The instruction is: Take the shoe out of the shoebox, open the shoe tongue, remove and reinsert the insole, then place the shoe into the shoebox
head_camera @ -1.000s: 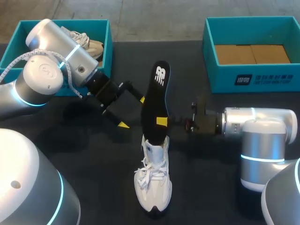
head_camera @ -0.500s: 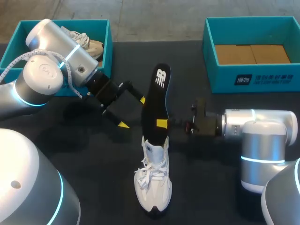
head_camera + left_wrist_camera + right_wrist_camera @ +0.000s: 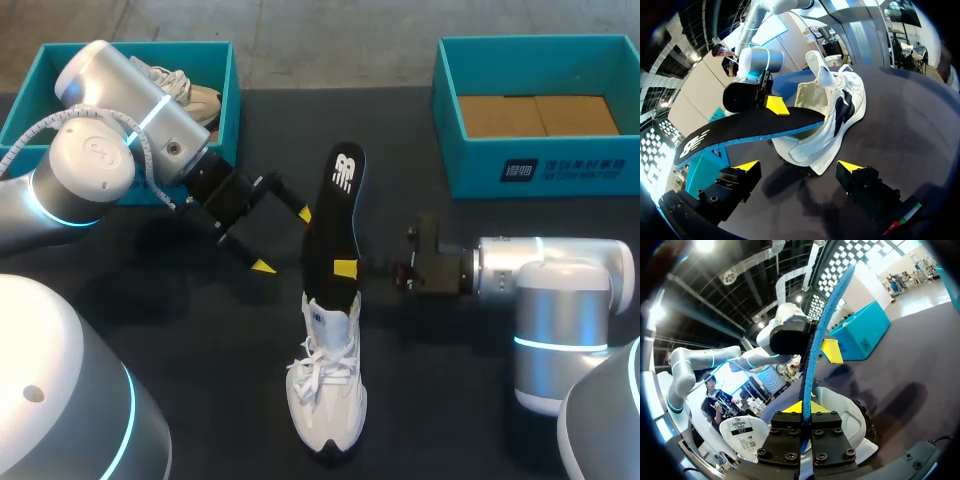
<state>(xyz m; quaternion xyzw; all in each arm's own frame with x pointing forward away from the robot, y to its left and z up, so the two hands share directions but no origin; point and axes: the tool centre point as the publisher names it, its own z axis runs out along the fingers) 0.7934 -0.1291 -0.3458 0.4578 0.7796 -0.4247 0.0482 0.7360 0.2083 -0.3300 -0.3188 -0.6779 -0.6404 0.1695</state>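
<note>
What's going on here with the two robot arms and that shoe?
The right claw is shut on a black insole. The insole's lower end sits inside the white sneaker, and the rest sticks out of its opening. The sneaker stands on the black table, out of both boxes. The left claw hangs open beside the insole, holding nothing. A second shoe lies in the left shoebox. The right shoebox shows only its cardboard floor.

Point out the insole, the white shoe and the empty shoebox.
insole [image 3: 337, 205], head view, black top face.
white shoe [image 3: 322, 378], head view, laces.
empty shoebox [image 3: 475, 168], head view, front wall.
</note>
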